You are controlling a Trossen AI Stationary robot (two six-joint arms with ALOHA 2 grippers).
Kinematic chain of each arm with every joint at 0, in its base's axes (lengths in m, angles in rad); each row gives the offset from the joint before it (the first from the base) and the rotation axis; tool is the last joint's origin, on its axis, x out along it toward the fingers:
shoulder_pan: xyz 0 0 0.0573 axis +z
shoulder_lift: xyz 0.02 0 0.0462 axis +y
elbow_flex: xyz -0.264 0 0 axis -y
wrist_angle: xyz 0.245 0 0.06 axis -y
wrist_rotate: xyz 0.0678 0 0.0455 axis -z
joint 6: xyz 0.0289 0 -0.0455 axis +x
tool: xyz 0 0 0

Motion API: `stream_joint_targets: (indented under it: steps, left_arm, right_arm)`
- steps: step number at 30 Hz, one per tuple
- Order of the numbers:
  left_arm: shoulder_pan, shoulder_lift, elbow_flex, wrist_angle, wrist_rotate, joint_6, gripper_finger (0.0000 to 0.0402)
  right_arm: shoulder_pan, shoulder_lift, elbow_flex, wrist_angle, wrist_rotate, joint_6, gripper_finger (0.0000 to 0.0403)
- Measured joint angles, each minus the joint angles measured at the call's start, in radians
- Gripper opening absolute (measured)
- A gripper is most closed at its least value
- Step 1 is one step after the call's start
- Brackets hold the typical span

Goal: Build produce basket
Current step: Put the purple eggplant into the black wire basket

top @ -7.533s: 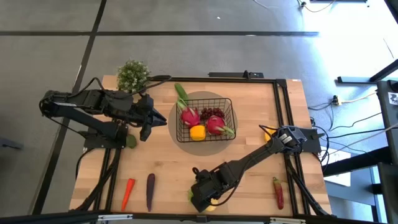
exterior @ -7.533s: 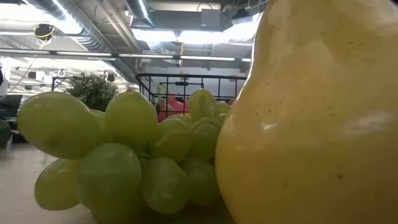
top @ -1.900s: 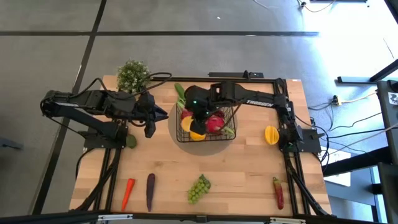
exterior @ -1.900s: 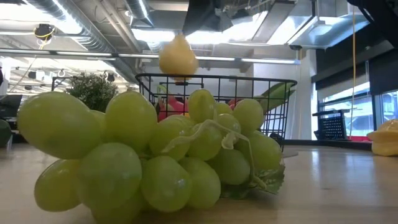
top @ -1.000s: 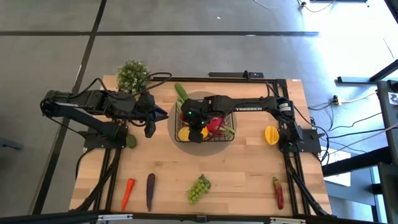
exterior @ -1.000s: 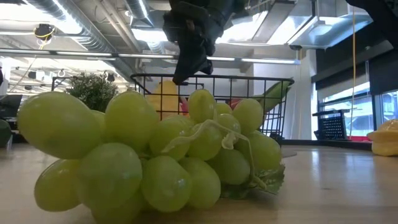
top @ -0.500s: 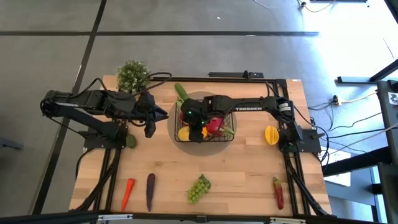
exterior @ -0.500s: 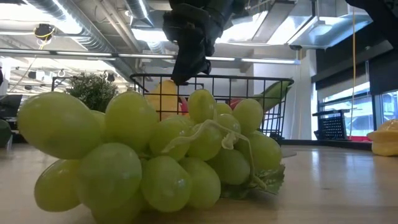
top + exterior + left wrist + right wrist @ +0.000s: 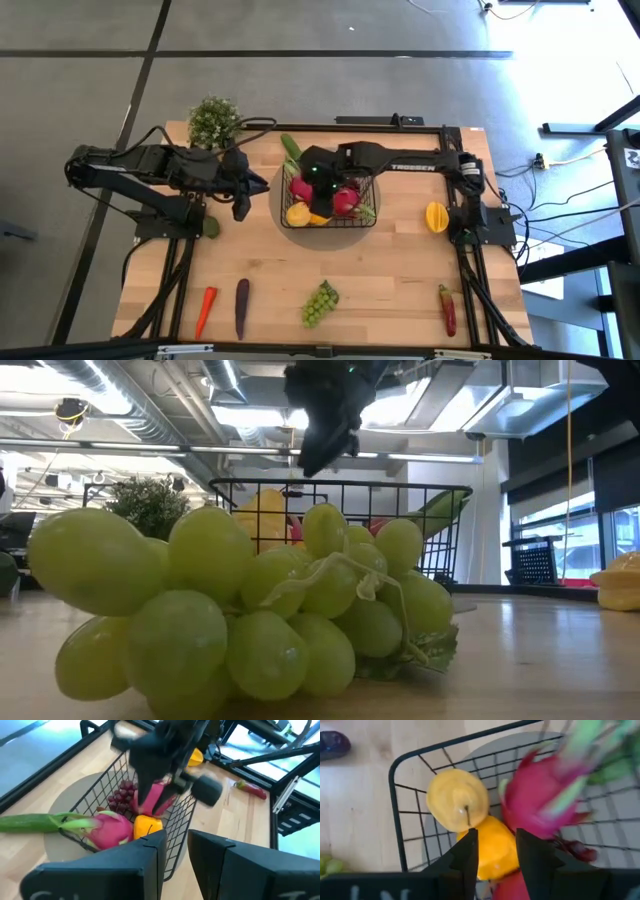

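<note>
The black wire basket (image 9: 372, 190) stands mid-table on a grey round mat. In it lie a yellow pear (image 9: 457, 802), an orange pepper (image 9: 492, 850), two pink dragon fruits (image 9: 540, 795) and purple grapes (image 9: 122, 800). A green cucumber (image 9: 290, 150) sticks out over the basket's far left rim. My right gripper (image 9: 497, 837) hangs open above the basket's left half, pointing steeply down, with nothing between its fingers. My left gripper (image 9: 252, 187) waits open just left of the basket, raised above the table. Green grapes (image 9: 320, 303) lie near the front edge.
On the table lie a carrot (image 9: 205, 310) and an eggplant (image 9: 241, 307) at the near left, a red chili (image 9: 447, 308) at the near right and a yellow fruit (image 9: 436, 216) right of the basket. A potted plant (image 9: 213, 120) stands at the far left corner.
My right gripper has moved from near the table's front edge to above the basket. The yellow pear has gone from beside the green grapes into the basket's near left corner.
</note>
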Motion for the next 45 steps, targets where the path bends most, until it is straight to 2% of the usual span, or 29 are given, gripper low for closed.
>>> stream_joint_targets:
  steps: [6, 11, 17, 24, 28, 34, 38, 41, 45]
  left_arm:
    - [-0.021, 0.000, 0.000, -0.011, 0.034, -0.045, 0.0069]
    - [-0.069, 0.000, 0.000, -0.011, 0.029, -0.056, 0.0069]
    - [-0.114, 0.000, 0.000, -0.011, -0.003, -0.079, 0.0069]
    - [-0.162, 0.000, 0.000, -0.047, -0.006, -0.169, 0.0069]
    - [-0.198, 0.000, 0.000, -0.131, -0.006, -0.333, 0.0069]
    - [-0.289, 0.029, 0.000, -0.271, -0.006, -0.747, 0.0069]
    - [-0.368, 0.060, 0.000, -0.313, -0.003, -0.994, 0.0069]
    - [-0.425, 0.096, 0.000, -0.314, -0.002, -1.070, 0.0069]
    - [-0.493, 0.151, 0.000, -0.314, -0.001, -1.166, 0.0069]
  right_arm:
    - [0.020, -0.091, 0.000, -0.089, 0.041, 0.065, 0.0122]
    - [0.064, -0.191, 0.001, -0.210, 0.204, 0.152, 0.0122]
    - [0.122, -0.292, 0.001, -0.391, 0.368, 0.356, 0.0122]
    - [0.176, -0.321, 0.001, -0.617, 0.395, 0.535, 0.0122]
    - [0.220, -0.322, 0.001, -0.640, 0.390, 0.570, 0.0122]
    - [0.287, -0.328, 0.000, -0.641, 0.390, 0.576, 0.0122]
    - [0.315, -0.336, 0.000, -0.642, 0.348, 0.576, 0.0122]
    - [0.335, -0.336, 0.000, -0.641, 0.325, 0.563, 0.0122]
    - [0.350, -0.336, 0.000, -0.640, 0.213, 0.493, 0.0122]
